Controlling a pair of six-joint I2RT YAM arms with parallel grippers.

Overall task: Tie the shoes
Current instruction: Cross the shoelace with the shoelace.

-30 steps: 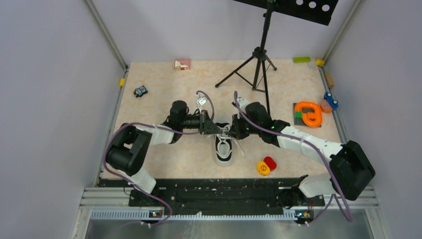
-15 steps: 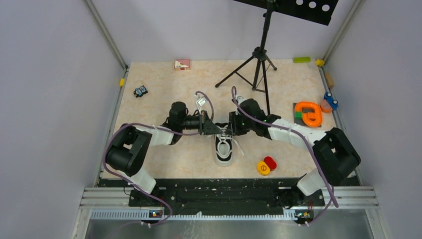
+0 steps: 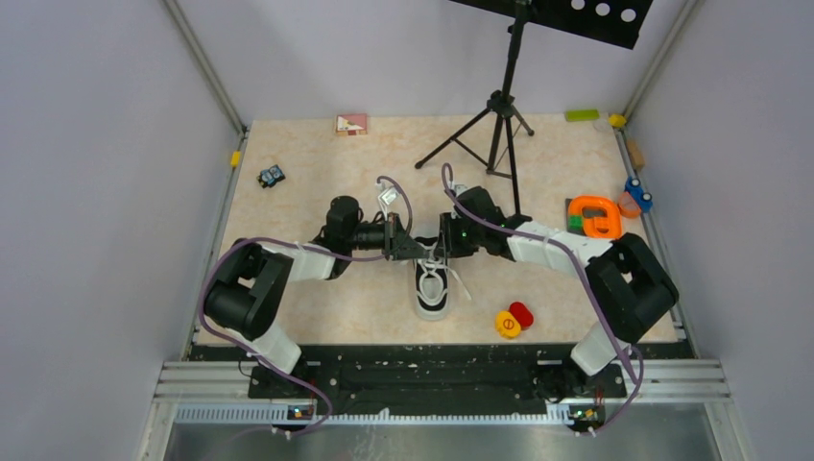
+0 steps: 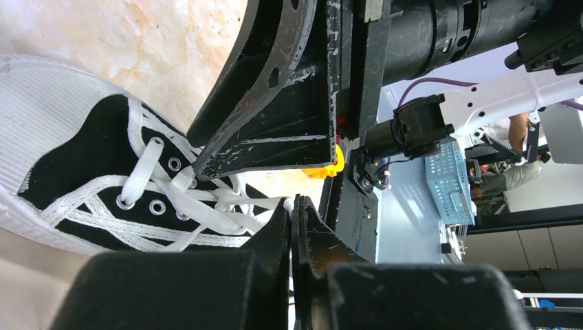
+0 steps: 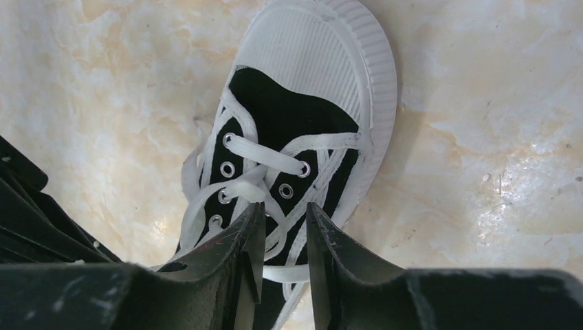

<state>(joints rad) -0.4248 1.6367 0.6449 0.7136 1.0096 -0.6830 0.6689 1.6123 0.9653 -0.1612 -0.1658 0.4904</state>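
Note:
The black sneaker (image 3: 433, 288) with a white toe cap lies mid-table, toe toward the near edge. Its white laces (image 5: 227, 194) are loosely crossed over the tongue. My left gripper (image 3: 419, 249) reaches in from the left at the shoe's ankle end. In the left wrist view it (image 4: 294, 203) is shut on a white lace strand (image 4: 265, 203) pulled taut from the eyelets. My right gripper (image 3: 444, 250) faces it from the right. In the right wrist view it (image 5: 283, 210) is open by a narrow gap, just above the laces, with strands showing between the fingers.
A black tripod (image 3: 499, 115) stands behind the right arm. An orange ring toy (image 3: 593, 218) and a blue item (image 3: 638, 192) lie at the right. Red and yellow discs (image 3: 514, 320) sit right of the shoe's toe. A toy car (image 3: 272, 176) and a pink block (image 3: 351, 124) are at the back left.
My right arm's elbow has swung in toward the left and its gripper has edged closer over the shoe's laces. The left gripper has stayed put, holding the lace.

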